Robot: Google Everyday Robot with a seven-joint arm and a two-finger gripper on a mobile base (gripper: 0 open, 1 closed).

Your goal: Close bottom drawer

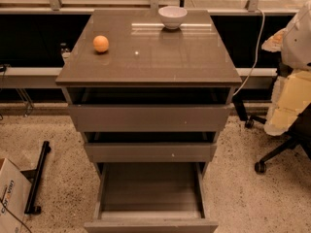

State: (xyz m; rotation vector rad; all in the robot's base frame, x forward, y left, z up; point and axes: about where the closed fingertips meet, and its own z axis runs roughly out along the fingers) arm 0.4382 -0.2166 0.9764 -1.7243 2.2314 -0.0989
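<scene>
Grey-brown cabinet (146, 62) is filling my view, with an orange (100, 43) sitting on its top at left. Low at centre, the bottom drawer (150, 193) is standing pulled well out, empty. I am judging it rigid, light and free-sliding, best pushed square on its flat, handle-less front. A white bowl (172, 16) is resting further right. My gripper is open at the right edge of the view.

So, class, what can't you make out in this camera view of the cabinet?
Bottom drawer: its front is cut off by the lower edge.
Top drawer and middle drawer: insides dark, hidden beneath the cabinet top and the drawer above.
Bowl: contents hidden by its rim.
</scene>
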